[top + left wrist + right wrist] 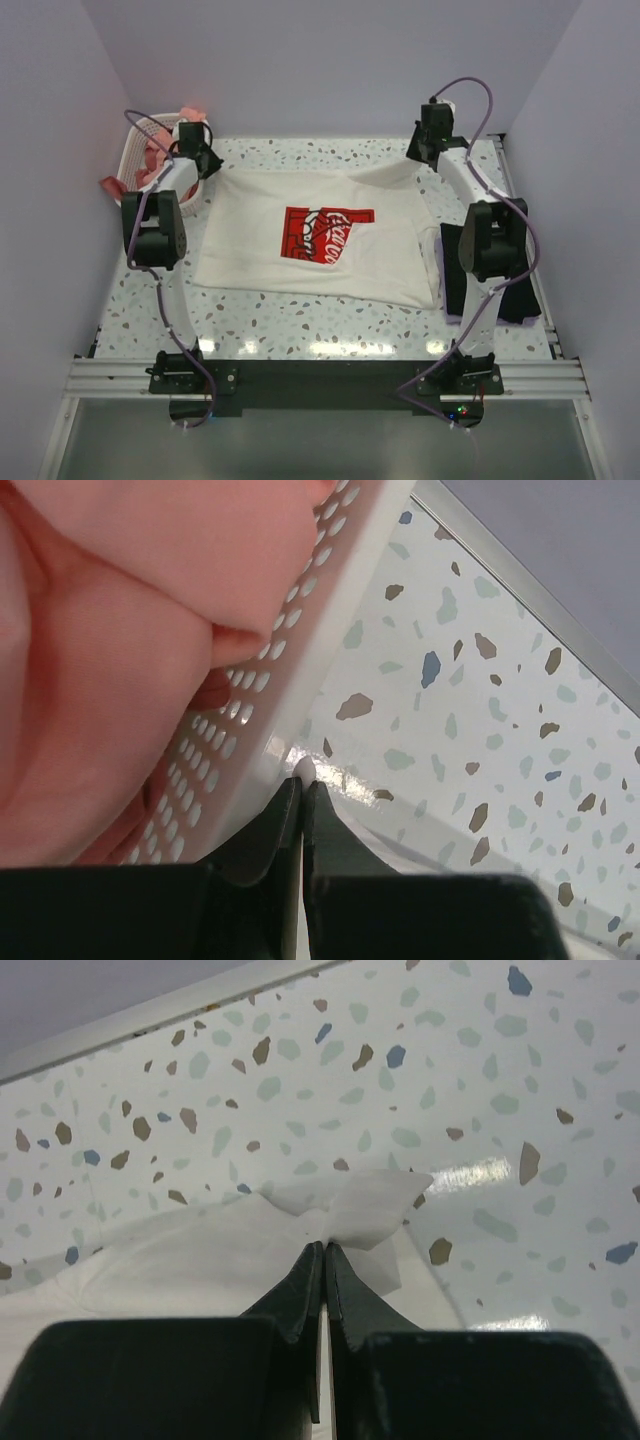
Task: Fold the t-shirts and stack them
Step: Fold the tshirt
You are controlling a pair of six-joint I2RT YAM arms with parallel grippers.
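The cream-white t-shirt (310,240) with the red square logo lies spread flat, logo up, in the middle of the table. My left gripper (207,163) is at its far left corner, shut, with a nub of white cloth (304,770) pinched at the tips (303,782). My right gripper (421,153) is at the far right corner, shut (326,1246) on a bunched white corner of the shirt (370,1210). A black t-shirt (517,292) lies at the right, partly under the right arm. Salmon-pink t-shirts (150,155) fill the basket (110,660).
The white perforated basket (133,160) stands at the far left corner, its wall (255,715) right beside my left fingers. A pink piece (108,186) hangs outside it. Raised table rims run along the back and sides. Lilac walls enclose the table.
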